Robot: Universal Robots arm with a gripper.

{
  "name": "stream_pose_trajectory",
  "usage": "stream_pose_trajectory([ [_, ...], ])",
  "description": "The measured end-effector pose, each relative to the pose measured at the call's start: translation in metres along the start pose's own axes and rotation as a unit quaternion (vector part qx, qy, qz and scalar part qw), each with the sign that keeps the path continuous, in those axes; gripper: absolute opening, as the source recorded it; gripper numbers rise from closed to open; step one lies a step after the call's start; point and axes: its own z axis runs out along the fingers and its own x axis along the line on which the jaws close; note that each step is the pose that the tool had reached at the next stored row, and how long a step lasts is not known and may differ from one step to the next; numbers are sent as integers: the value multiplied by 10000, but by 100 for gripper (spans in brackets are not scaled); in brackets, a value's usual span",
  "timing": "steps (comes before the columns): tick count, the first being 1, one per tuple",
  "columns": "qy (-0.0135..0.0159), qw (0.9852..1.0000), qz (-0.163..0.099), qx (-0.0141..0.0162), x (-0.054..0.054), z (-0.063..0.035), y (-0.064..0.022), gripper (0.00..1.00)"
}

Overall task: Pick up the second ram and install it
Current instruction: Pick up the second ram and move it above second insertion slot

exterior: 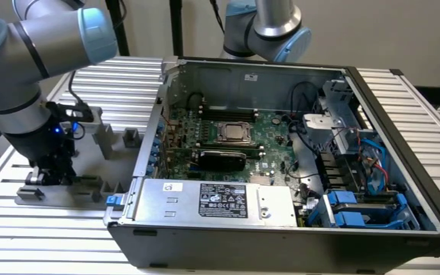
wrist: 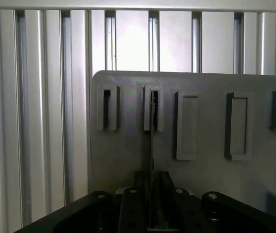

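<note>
My gripper [exterior: 52, 175] hangs low over the grey holder plate [exterior: 90, 192], at the exterior view's left, beside the open computer case [exterior: 281, 240]. In the wrist view its two dark fingers [wrist: 164, 194] stand close together with a thin strip between them. This is the second ram [wrist: 150, 141], seen edge-on. The stick runs from the gripper [wrist: 150, 175] to a narrow slot [wrist: 153, 109] in the holder plate [wrist: 206, 174]. Inside the case lies the green motherboard [exterior: 270, 129] with its silver processor [exterior: 234, 133] and dark memory slots [exterior: 228, 107] behind it.
The holder plate carries several raised slot blocks [wrist: 187, 126]. It rests on a ribbed aluminium table [exterior: 44, 240]. A silver power supply [exterior: 220, 200] and blue drive bays [exterior: 357, 209] fill the case's front. A second arm [exterior: 270, 28] stands behind the case.
</note>
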Motion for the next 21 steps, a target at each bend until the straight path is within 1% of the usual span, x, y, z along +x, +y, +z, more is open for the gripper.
stream_pose_trajectory([
  [8, 0, 10000, 0, 0, 0, 0, 9, 27],
  [9, 0, 10000, 0, 0, 0, 0, 9, 25],
  [10, 0, 10000, 0, 0, 0, 0, 9, 18],
  [15, 0, 10000, 0, 0, 0, 0, 9, 18],
  [17, 0, 10000, 4, 0, 0, 0, 9, 14],
  [21, 3, 10000, 9, 0, 0, 0, 10, 14],
])
